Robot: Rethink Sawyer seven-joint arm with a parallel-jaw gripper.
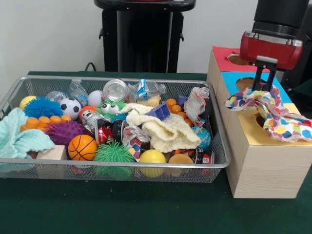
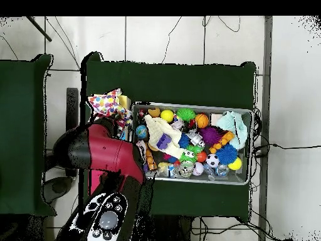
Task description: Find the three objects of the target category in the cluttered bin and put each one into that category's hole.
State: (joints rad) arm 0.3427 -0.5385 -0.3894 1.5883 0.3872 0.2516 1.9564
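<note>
Green cloth covers the table (image 1: 122, 209). At left the wire bin (image 1: 9, 97) keeps balls, cans and a cream cloth (image 1: 163, 129) heaped together for searching. At right the hand (image 1: 263, 87) hangs over the wooden box (image 1: 265, 168), pinching the spotted cloth (image 1: 273, 109), which drapes across the yellow hole, likely ready for dropping.

Lighting: even, diffuse room light is falling from above in both views; no single lamp is showing. Front view: the white wall (image 1: 48, 34) is reading bright, and the green bench (image 1: 122, 209) cover is staying dark and matte. Shadows: soft ones are lying under the wire bin (image 1: 117, 168) and beside the wooden box (image 1: 263, 165). Glare: small highlights are glinting on the clear plastic bottle (image 1: 146, 90) and the red tool (image 1: 263, 73) housing. Overhead view: the bin's contents are appearing small and indistinct.
</note>
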